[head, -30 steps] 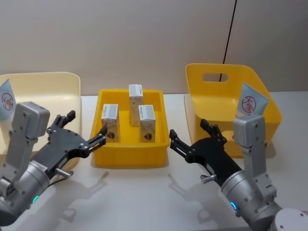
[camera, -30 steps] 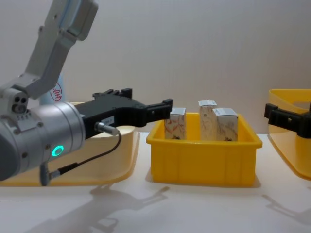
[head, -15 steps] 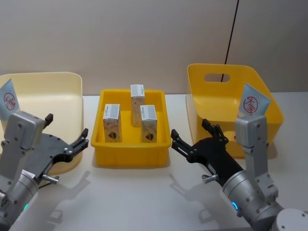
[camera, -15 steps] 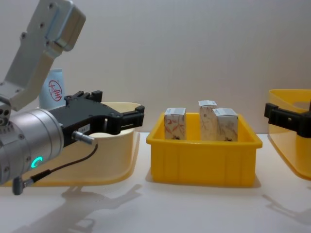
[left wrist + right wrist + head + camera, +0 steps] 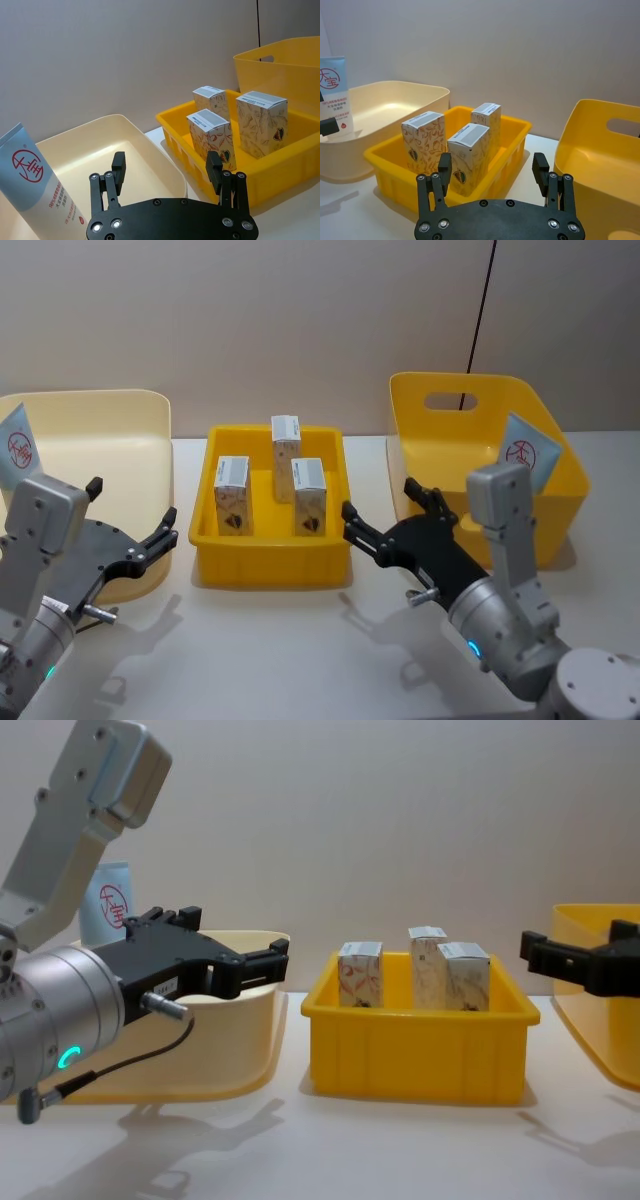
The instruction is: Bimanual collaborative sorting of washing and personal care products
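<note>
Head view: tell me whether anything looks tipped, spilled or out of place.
Nothing stands out. The three cartons stand upright in the yellow tray; one tube leans in the cream bin, another in the handled yellow bin. The left gripper and right gripper are open and empty, flanking the tray.

a yellow tray sits between a cream bin and a taller yellow bin.

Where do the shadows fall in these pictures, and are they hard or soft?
Head view: soft grey shadows of the left gripper and right gripper, both with jaws open, lie on the white table nearer the robot. Chest view: a thin dark shadow runs under the yellow tray; no glare on the cartons.
</note>
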You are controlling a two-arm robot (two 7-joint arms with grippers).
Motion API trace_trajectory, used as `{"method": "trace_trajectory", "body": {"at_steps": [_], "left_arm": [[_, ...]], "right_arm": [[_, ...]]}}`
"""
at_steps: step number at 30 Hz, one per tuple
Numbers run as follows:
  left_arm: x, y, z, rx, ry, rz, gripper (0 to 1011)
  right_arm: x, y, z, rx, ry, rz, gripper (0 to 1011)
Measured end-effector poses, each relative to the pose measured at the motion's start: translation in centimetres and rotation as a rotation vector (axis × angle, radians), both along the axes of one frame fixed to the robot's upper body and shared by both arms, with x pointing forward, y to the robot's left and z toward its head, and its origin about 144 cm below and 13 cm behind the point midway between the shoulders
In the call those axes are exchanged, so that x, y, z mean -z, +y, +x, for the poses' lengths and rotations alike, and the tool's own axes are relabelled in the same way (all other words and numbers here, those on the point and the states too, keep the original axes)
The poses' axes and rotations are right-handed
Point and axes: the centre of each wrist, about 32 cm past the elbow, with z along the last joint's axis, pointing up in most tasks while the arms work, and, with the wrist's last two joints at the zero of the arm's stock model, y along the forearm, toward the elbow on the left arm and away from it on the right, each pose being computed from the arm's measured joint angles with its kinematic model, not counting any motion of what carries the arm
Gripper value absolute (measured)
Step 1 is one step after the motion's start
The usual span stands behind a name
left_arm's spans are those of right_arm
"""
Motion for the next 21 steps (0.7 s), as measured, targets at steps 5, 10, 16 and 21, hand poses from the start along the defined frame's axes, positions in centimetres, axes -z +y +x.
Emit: {"method": "trace_trajectory", "body": {"at_steps": [5,10,16,21], "left_arm": [[0.0,0.0,0.0,0.000,0.000,0.000,1000],[0.0,0.0,0.0,0.000,0.000,0.000,1000],[0.0,0.0,0.0,0.001,0.000,0.000,1000],[0.0,0.0,0.0,0.001,0.000,0.000,1000]], "right_arm": [[-0.2,0.3,0.9,-0.007,0.008,-0.017,1001],[-0.5,0.8,1.9,-0.014,0.020,-0.038,1001],[-1.0,1.9,3.1,-0.024,0.041,-0.068,1001],[-1.2,2.6,3.8,-0.024,0.054,-0.080,1001]]}}
